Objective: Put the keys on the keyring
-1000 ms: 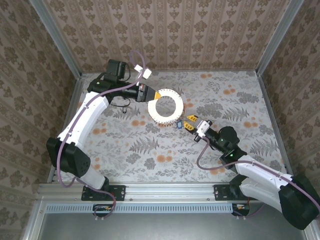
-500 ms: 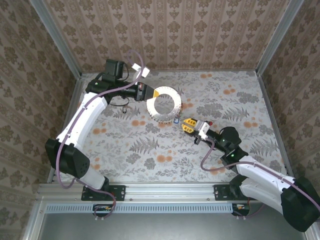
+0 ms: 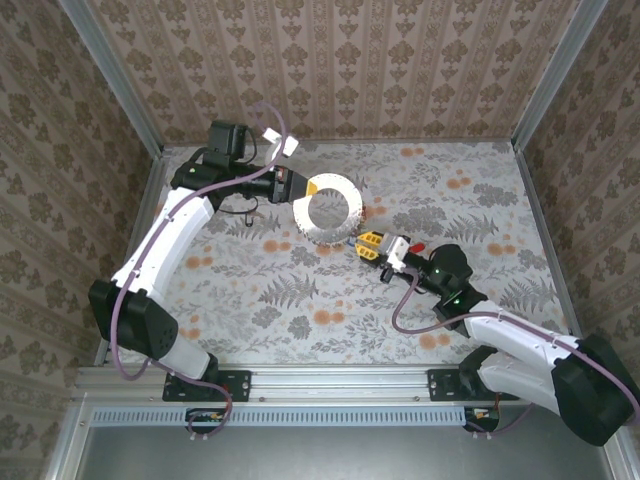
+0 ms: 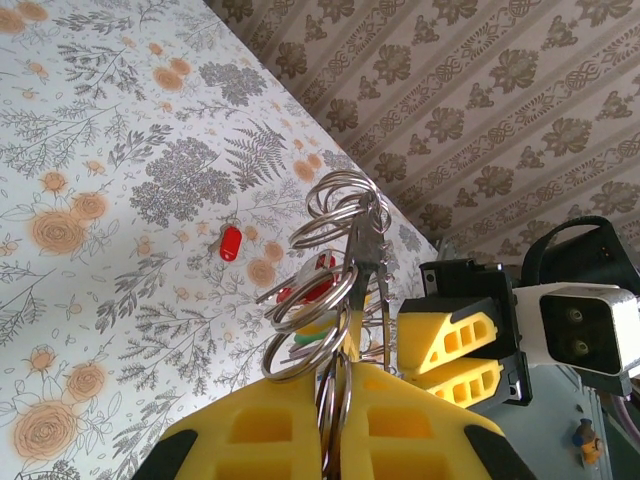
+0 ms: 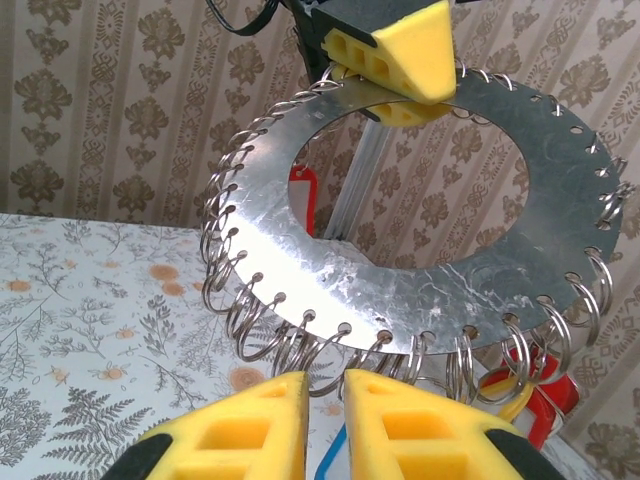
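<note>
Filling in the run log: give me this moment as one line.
left gripper: shut on keyring rim | right gripper: at keyring's near edge, jaws nearly together, hold unclear | keyring: raised, tilted

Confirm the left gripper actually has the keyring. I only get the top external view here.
Observer: Yes. In the wrist views the left gripper is shut on the keyring, clamping its rim.
Operator: Right side?
Observer: The right wrist view has the right gripper just under the keyring's lower rim, jaws nearly together. A blue sliver shows in the gap; I can't tell whether it's gripped.
Operator: What's that fringe on the keyring?
Observer: Up close it's a flat metal plate with holes round the rim and small wire loops threaded through them.
</note>
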